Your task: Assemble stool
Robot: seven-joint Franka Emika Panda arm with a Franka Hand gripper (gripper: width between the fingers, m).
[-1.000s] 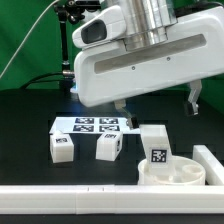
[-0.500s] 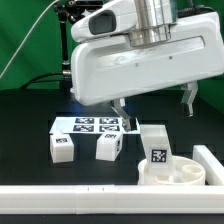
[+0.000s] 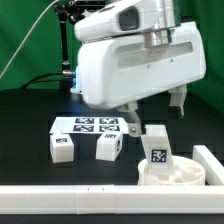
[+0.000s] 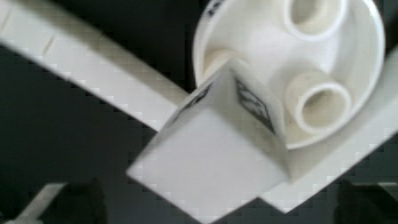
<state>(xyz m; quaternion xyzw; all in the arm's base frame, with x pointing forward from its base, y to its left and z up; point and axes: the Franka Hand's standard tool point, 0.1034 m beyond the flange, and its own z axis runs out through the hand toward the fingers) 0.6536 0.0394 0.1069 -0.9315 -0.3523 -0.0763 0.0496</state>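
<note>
The round white seat disc (image 3: 178,174) lies at the exterior view's front right, against the rail corner. One white leg (image 3: 156,147) stands upright in it, tag facing front. Two loose legs (image 3: 62,146) (image 3: 108,147) lie to the exterior view's left of it. My gripper (image 3: 153,108) hangs open and empty just above the upright leg, one finger on each side, not touching it. In the wrist view the leg (image 4: 214,150) fills the middle, with the seat (image 4: 302,45) and its holes behind. The fingers are only dark shapes at that picture's edge.
The marker board (image 3: 92,125) lies flat behind the loose legs. A long white rail (image 3: 60,198) runs along the front edge and turns up at the exterior view's right (image 3: 212,160); it also shows in the wrist view (image 4: 80,55). A green backdrop stands behind.
The hand has turned about its vertical axis and shifted a little sideways over the upright leg. The fingers stay open. The parts have not moved.
</note>
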